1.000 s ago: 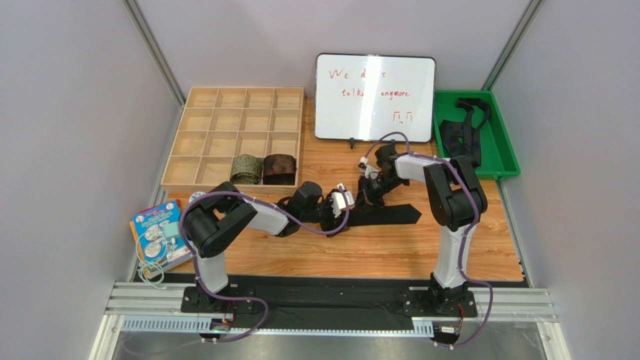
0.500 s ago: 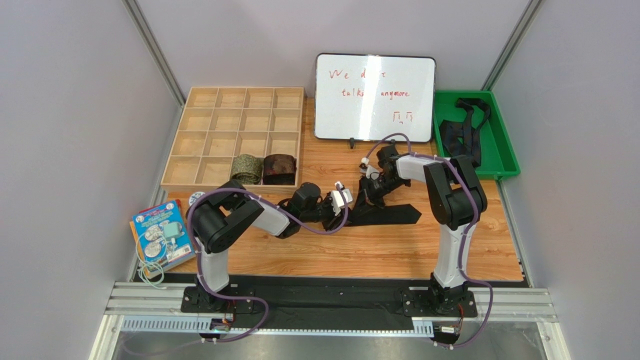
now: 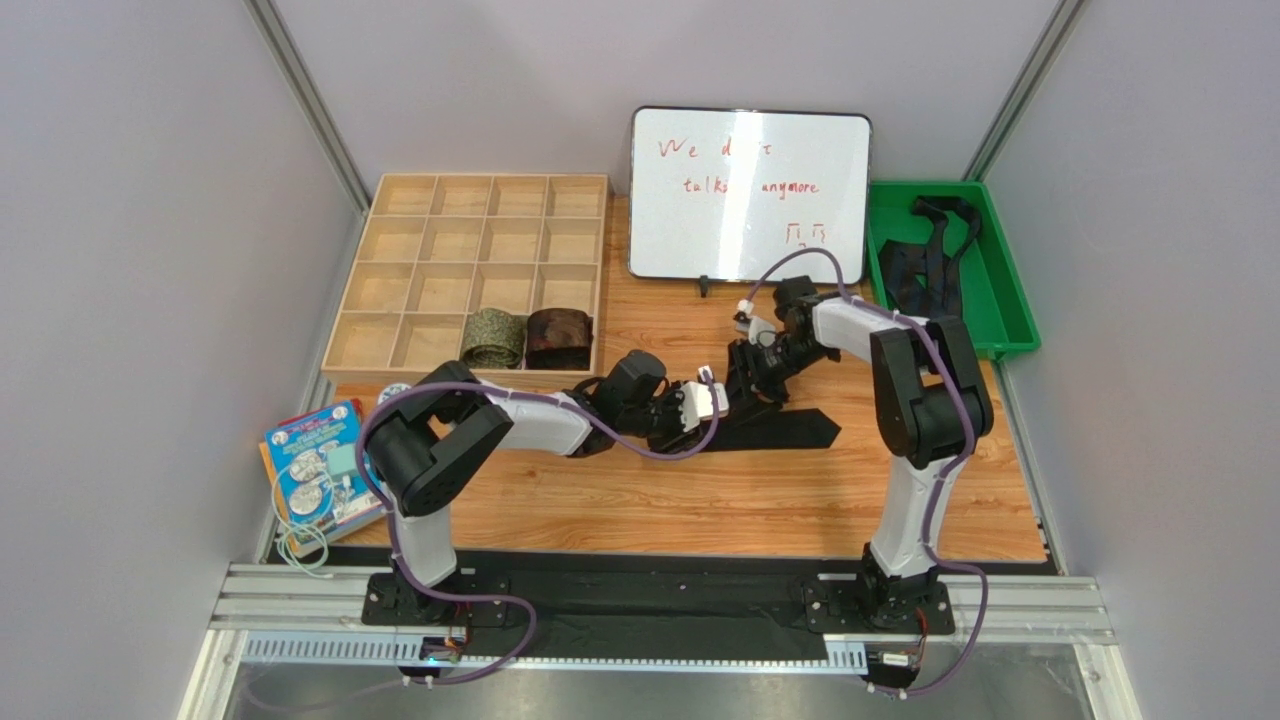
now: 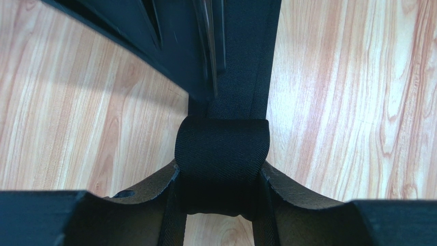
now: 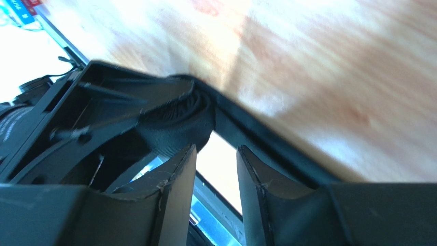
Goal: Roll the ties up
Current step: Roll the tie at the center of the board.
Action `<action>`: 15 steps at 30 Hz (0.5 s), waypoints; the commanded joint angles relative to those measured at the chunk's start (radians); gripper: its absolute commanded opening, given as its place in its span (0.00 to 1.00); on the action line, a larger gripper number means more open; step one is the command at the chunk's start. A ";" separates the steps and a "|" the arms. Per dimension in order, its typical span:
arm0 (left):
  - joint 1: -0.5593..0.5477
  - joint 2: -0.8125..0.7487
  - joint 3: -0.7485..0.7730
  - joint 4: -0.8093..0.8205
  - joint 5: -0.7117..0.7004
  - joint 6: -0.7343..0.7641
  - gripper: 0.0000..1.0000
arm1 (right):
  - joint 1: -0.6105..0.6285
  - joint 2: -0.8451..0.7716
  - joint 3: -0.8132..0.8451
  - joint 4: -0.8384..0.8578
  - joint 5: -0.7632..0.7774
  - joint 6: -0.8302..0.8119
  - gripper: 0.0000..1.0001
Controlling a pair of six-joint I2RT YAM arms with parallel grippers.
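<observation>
In the left wrist view a black tie is rolled into a coil (image 4: 221,154), and its flat tail runs away over the wood. My left gripper (image 4: 220,171) is shut on that coil, one finger pressing each side. From above, the left gripper (image 3: 718,402) sits at the table's middle, with the tie's unrolled strip (image 3: 784,431) stretching right. My right gripper (image 3: 747,368) hovers just behind the coil. In the right wrist view it (image 5: 216,148) stands open with nothing between its fingers, and the coil (image 5: 177,125) lies just left of them.
A wooden compartment tray (image 3: 451,240) at back left holds a rolled olive tie (image 3: 492,336) and a rolled reddish-brown tie (image 3: 558,336). A green bin (image 3: 1010,323) at back right holds loose black ties (image 3: 920,267). A whiteboard (image 3: 748,192) stands behind; a book (image 3: 319,468) lies at near left.
My left gripper closed on the coil. My right gripper went from shut to open and drew back slightly to the right.
</observation>
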 commanded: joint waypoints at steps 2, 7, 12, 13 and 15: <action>-0.001 0.054 0.041 -0.330 -0.053 0.048 0.29 | -0.009 -0.098 0.005 -0.021 -0.059 -0.012 0.45; -0.001 0.071 0.070 -0.381 -0.047 0.045 0.31 | 0.031 -0.073 -0.003 0.071 -0.097 0.043 0.49; -0.001 0.071 0.084 -0.395 -0.046 0.041 0.36 | 0.063 -0.007 0.007 0.121 -0.073 0.079 0.42; -0.001 0.068 0.084 -0.395 -0.046 0.039 0.37 | 0.063 0.005 0.013 0.120 -0.065 0.068 0.37; -0.001 0.065 0.082 -0.395 -0.041 0.036 0.39 | 0.062 0.037 0.020 0.105 -0.060 0.053 0.27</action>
